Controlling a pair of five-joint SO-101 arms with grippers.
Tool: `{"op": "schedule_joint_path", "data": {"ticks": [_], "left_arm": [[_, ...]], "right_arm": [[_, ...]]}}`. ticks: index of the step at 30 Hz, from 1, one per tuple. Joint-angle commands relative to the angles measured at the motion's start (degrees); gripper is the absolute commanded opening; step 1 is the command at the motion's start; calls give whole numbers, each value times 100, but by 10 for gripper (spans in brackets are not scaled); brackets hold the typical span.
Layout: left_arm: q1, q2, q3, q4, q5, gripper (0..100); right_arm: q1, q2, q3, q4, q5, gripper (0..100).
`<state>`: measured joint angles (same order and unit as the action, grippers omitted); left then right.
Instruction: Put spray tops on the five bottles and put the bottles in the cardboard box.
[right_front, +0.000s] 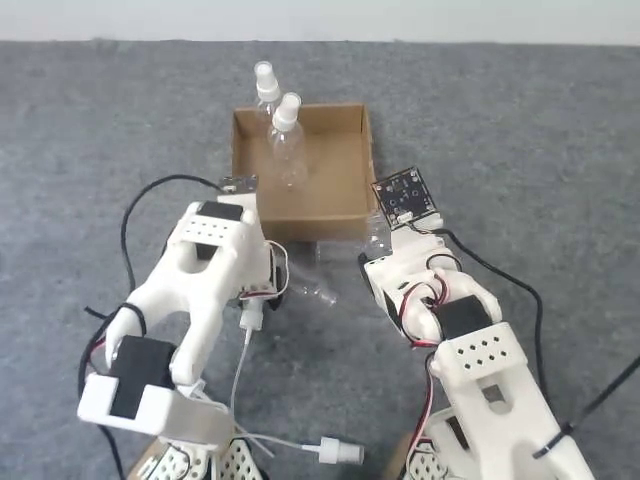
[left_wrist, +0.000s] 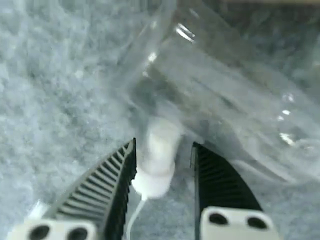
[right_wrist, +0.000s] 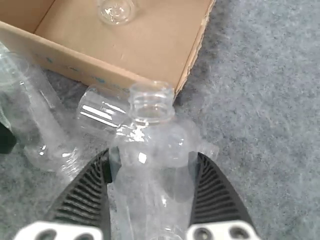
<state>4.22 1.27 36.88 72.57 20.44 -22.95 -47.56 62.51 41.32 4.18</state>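
Observation:
My left gripper is part open around a white spray top, whose thin tube hangs down from it. Its tip is close to the clear bottles lying on the carpet in front of it. My right gripper is shut on an uncapped clear bottle, with the open neck pointing toward the cardboard box. In the high view, one capped bottle stands inside the box and another capped bottle stands just behind it. An uncapped bottle lies between the two grippers.
A loose spray top with its tube lies on the grey carpet near the arm bases. Black cables curve around both arms. One more clear bottle lies by the box's front wall.

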Motion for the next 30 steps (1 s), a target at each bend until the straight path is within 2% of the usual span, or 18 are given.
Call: {"op": "schedule_joint_path", "data": {"ticks": [1,4,9,13,22,26,30], "left_arm": [[-246,-35,215,-774,-70,173],[-281,-44,286,-800,-62,153],[-281,-88,312,-747,-35,4],[-299,-97,286,-615,-26,12],[-308,-105,-497,651,-26,12],[-308,-141,-752,826,35,12],[-308,-747,-769,826,255,11]], "right_arm": [[57,-251,-237,-127,-9,6],[57,-251,-237,-127,-9,6],[57,-251,-237,-127,-9,6],[57,-251,-237,-127,-9,6],[31,-251,-237,-110,-9,6],[4,-251,-237,-92,-9,6],[4,-251,-229,-92,-9,6]]}}
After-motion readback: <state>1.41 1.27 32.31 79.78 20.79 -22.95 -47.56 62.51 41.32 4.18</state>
